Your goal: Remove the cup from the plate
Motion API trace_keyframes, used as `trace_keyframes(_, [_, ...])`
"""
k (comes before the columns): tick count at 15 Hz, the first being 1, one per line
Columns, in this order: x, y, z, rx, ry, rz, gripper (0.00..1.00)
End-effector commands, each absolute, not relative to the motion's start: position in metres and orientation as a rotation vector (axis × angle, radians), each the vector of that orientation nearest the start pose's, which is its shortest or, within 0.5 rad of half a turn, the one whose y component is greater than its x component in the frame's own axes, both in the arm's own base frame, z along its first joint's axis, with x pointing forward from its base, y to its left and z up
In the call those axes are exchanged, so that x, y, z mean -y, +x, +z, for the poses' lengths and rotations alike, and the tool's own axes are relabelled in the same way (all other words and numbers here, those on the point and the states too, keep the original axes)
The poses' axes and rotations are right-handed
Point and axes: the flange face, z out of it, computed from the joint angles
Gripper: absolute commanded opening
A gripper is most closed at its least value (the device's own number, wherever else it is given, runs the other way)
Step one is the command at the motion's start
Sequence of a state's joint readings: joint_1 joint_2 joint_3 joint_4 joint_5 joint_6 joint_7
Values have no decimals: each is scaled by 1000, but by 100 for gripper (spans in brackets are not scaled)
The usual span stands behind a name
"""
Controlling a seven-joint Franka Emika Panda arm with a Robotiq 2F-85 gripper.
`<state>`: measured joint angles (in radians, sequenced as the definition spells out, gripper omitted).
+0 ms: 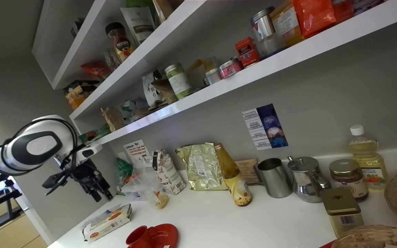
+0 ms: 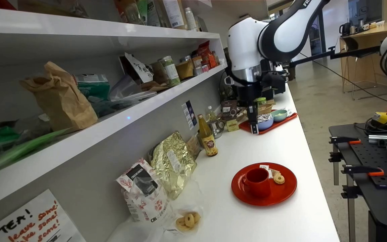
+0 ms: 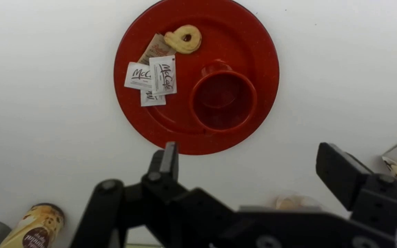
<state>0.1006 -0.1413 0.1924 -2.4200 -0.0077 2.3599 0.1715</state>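
One small red cup [image 3: 223, 101] stands upright on one round red plate [image 3: 268, 70], the pair set on a white counter [image 2: 247, 228]; cup and plate share the same glossy finish. The cup is low and wide-mouthed, narrower than the plate, dark red inside, with a single handle at its side, and it sits off centre toward the plate's edge. Sharing the plate are three white packets [image 3: 163, 75], partly overlapping, one brown packet [image 3: 157, 50] and a ring-shaped biscuit [image 3: 178, 40]; whether a second biscuit lies under the first, I cannot tell from here. Overhead, one robot claw [image 3: 248, 155] hangs well apart from the cup, its two fingers [image 3: 167, 158] spread wide. Along the grey wall [image 1: 322, 103] stand two bottles [image 1: 234, 179], one gold foil bag [image 1: 202, 168], one white-and-red paper bag [image 1: 169, 174], one steel jug [image 1: 276, 181], one steel teapot [image 1: 303, 177], one jar [image 1: 349, 182] and one gold tin [image 1: 343, 213], with one printed poster [image 1: 265, 127] above them. Near the paper bag, more ring biscuits [image 2: 189, 220] lie overlapping, too crowded to count exactly. Farther along, in an exterior view, one red tray [image 2: 290, 118] carries two bowls [image 2: 265, 126], one blue and one green.
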Motion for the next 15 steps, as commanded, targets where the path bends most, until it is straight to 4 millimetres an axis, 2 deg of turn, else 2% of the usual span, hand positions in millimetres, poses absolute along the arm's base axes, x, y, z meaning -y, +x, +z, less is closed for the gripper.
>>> trace_keyframes(1, [-172, 483, 339, 166, -3184, -14, 100])
trace_keyframes(4, [-172, 492, 318, 120, -3180, 72, 100])
trace_keyframes(6, [-162, 496, 308, 78, -3169, 116, 100])
trace_keyframes(11, [-122, 513, 284, -21, -3141, 201, 100])
trace_keyframes(15, [-90, 532, 266, -147, -3084, 201, 100])
